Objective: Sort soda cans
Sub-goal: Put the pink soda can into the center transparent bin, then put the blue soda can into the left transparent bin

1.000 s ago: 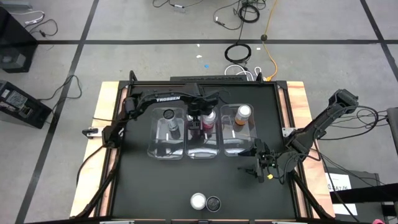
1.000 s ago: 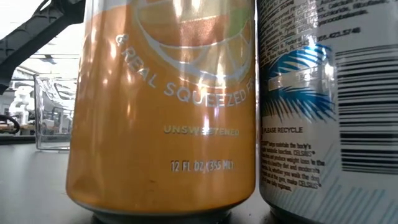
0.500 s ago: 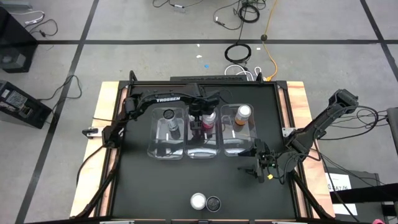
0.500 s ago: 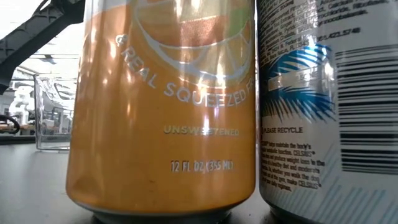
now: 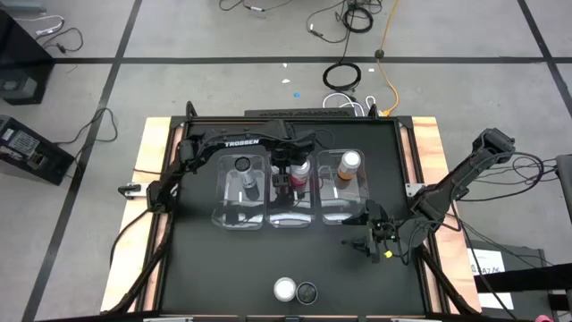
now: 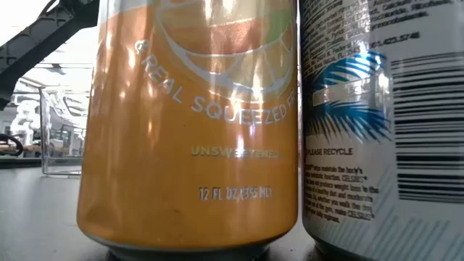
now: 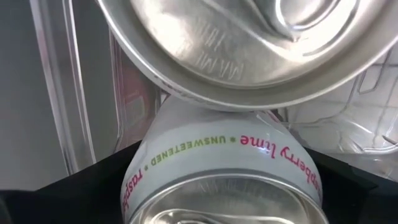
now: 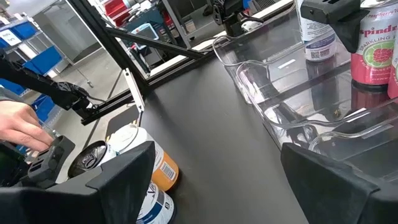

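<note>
**High view: two cans left at the near edge, right arm closer**

Nearest, the orange can (image 5: 285,288) and the dark can (image 5: 307,292) stand upright and touching on the surface (image 5: 223,268), long axes vertical. They lie at about 8 o'clock from the right gripper (image 5: 371,240), which waits low with jaws wide and empty; this arm is judged the nearer. Farther off, the left gripper (image 5: 284,172) hangs over the middle bin (image 5: 293,210) against the pink cans (image 5: 301,170). Whether it grips one cannot be told.

I read "REAL SQUEEZED", "UNSWEETENED", "12 FL OZ (355 ML)" on the orange can (image 6: 188,123); "PLEASE RECYCLE" on the neighbouring can (image 6: 384,123); "raspberry lime" on the pink-lettered can (image 7: 224,168); "TROSSEN" on the left arm (image 5: 241,143).
</note>
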Controlling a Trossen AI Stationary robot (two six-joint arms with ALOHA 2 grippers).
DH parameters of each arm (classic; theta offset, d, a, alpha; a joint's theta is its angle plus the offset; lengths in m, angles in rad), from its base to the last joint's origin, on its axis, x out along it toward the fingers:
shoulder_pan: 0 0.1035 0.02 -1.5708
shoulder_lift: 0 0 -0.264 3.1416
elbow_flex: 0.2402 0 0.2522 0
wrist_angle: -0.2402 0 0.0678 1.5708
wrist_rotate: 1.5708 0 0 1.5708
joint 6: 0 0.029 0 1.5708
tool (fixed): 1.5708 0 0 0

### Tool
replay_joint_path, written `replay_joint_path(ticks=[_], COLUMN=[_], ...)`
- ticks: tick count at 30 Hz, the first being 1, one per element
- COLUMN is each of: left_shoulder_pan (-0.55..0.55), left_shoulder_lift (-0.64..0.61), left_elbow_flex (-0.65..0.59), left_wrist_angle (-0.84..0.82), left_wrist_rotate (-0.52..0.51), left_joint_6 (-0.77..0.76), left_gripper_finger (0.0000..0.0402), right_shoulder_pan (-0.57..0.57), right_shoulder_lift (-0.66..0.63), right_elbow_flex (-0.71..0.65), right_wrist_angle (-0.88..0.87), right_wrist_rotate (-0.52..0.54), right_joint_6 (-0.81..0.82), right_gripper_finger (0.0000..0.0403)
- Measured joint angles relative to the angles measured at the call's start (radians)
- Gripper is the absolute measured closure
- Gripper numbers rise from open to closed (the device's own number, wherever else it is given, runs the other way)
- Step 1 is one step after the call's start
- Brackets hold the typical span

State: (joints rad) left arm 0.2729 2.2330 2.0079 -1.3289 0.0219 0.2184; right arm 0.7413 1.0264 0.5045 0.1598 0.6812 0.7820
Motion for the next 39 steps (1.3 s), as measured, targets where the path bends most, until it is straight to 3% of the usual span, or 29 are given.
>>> replay_joint_path(ticks=[10,17,31,39], left_shoulder_pan=[0.000,0.000,-0.001,-0.034], left_shoulder_lift=[0.000,0.000,-0.002,-0.135], left_elbow_flex=[0.000,0.023,0.303,0.348], left_wrist_angle=[-0.024,-0.079,-0.241,-0.243], left_wrist_rotate=[0.000,-0.023,-0.023,-0.003], left_joint_6=[0.002,-0.002,-0.128,-0.178], left_gripper_finger=[0.0005,0.0014,0.0015,0.0015], right_shoulder_pan=[0.000,0.000,0.000,0.000], right_shoulder_lift=[0.000,0.000,0.000,0.000], right_elbow_flex=[0.000,0.000,0.000,0.000], right_wrist_angle=[0.000,0.000,0.000,-0.002], right_wrist_rotate=[-0.001,-0.002,-0.006,-0.006], right_joint_6=[-0.001,-0.007,-0.026,-0.035], right_gripper_finger=[0.0062,0.0062,0.0062,0.0062])
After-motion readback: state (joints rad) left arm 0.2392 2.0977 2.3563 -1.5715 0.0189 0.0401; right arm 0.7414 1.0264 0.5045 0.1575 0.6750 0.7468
